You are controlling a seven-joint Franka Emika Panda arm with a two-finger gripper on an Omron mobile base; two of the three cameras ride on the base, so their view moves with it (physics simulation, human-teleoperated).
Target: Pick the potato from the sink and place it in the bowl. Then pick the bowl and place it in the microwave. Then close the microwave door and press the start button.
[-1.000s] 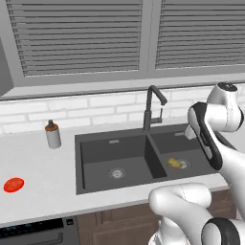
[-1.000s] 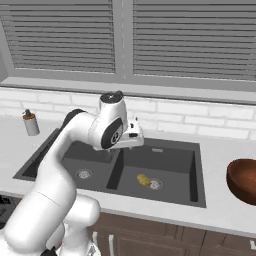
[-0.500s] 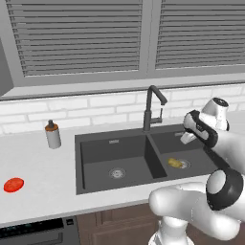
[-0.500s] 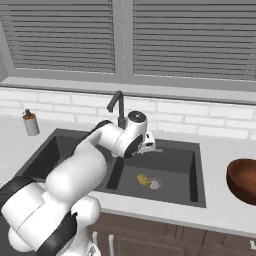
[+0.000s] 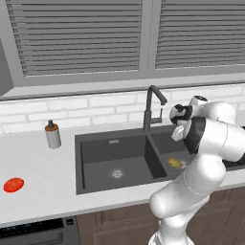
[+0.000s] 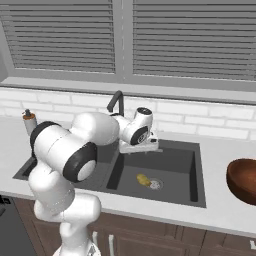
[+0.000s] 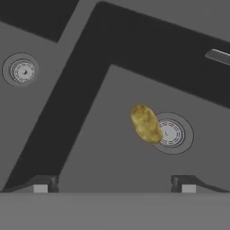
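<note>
One small lumpy yellowish-tan potato (image 7: 145, 123) lies in the dark grey double-basin sink's (image 5: 95, 139) right basin, touching the round silver drain (image 7: 171, 133). Fingers (image 7: 114, 183) spread, empty, above. Risk: potato sits off-centre; descent could knock it rolling.

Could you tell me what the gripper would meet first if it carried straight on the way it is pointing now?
Probably the potato, lying beside the drain in the sink basin below the open gripper; it sits slightly off-centre, so the fingers might meet the basin floor instead.
</note>
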